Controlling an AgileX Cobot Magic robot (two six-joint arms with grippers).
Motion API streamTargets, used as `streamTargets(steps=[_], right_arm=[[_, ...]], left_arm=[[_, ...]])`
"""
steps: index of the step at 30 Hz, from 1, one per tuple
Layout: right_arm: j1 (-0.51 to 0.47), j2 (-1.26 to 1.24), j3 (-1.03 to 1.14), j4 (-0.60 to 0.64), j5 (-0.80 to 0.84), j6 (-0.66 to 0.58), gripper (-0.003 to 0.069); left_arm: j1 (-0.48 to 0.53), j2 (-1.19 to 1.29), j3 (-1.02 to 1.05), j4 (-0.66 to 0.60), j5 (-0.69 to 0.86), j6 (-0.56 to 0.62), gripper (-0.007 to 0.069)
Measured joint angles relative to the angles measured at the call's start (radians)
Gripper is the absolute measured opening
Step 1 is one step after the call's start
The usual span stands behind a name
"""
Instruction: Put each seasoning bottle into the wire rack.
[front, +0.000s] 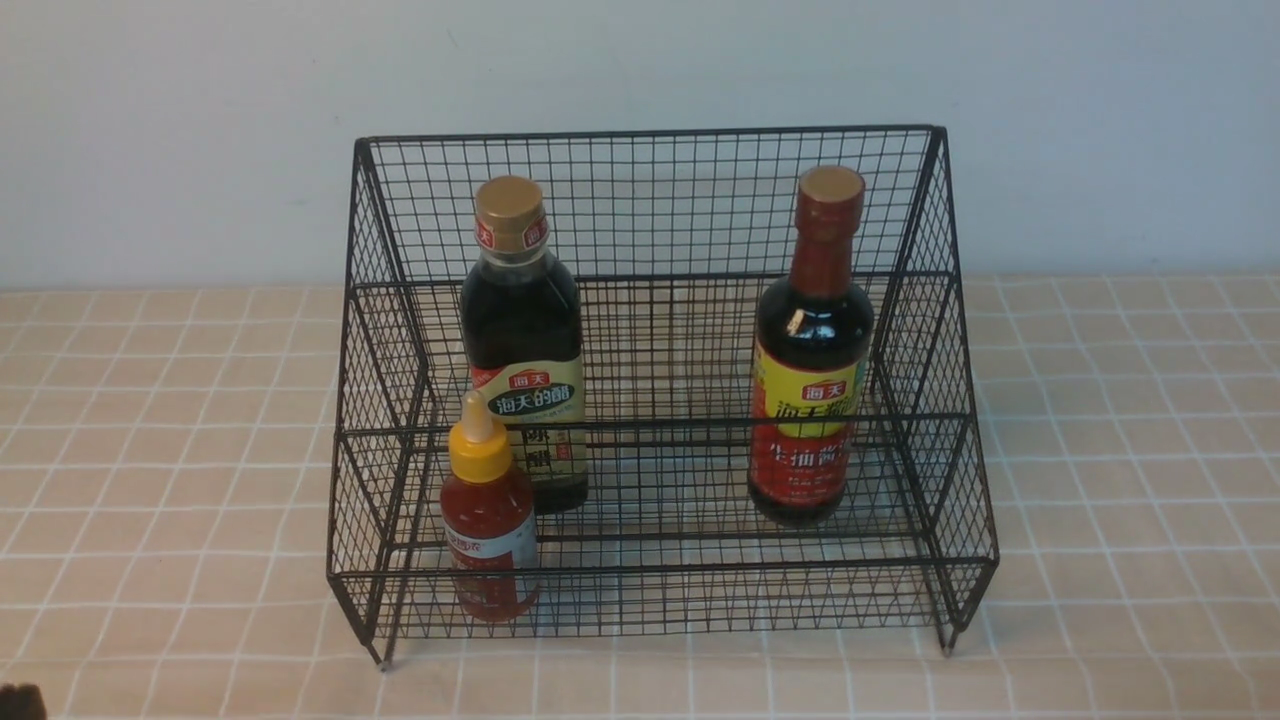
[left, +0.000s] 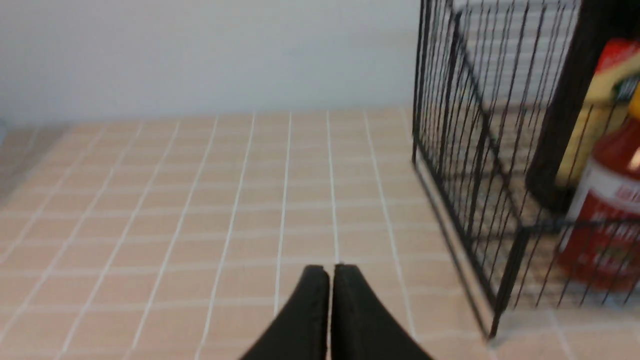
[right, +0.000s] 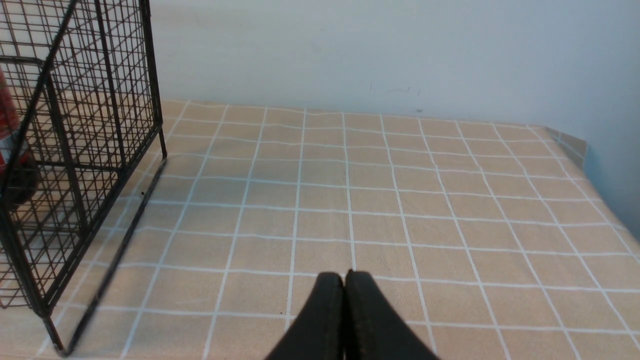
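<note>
All three seasoning bottles stand upright inside the black wire rack (front: 650, 133). The tall dark bottle with the gold cap and beige label (front: 522, 350) is at the left. In front of it, on the lower tier, stands the small red squeeze bottle with a yellow cap (front: 487, 520). The tall dark bottle with the red neck (front: 812, 350) is at the right. My left gripper (left: 330, 270) is shut and empty over the cloth, left of the rack (left: 465, 150). My right gripper (right: 344, 276) is also shut and empty, to the right of the rack (right: 100, 125).
A beige checked tablecloth (front: 1120, 450) covers the table, and a pale wall (front: 200, 130) rises close behind the rack. The table's right edge (right: 575, 145) shows in the right wrist view. A dark tip (front: 22, 702) pokes into the front view's lower left corner.
</note>
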Motion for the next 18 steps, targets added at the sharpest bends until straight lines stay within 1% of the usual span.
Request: streamTargets(steps=[6,12,18], right_arm=[[0.0,0.0,0.0,0.0,0.002,0.001,-0.0015],[0.0,0.0,0.0,0.0,0.002,0.001,-0.0015],[0.0,0.0,0.0,0.0,0.002,0.001,-0.0015]], left_arm=[[-0.01,0.0,0.034,0.021,-0.022,-0.029,-0.0007],[-0.106,0.0,0.036,0.033,-0.029,-0.025,-0.0007],[-0.112,0.0,0.036,0.033,-0.03,-0.025,-0.0007]])
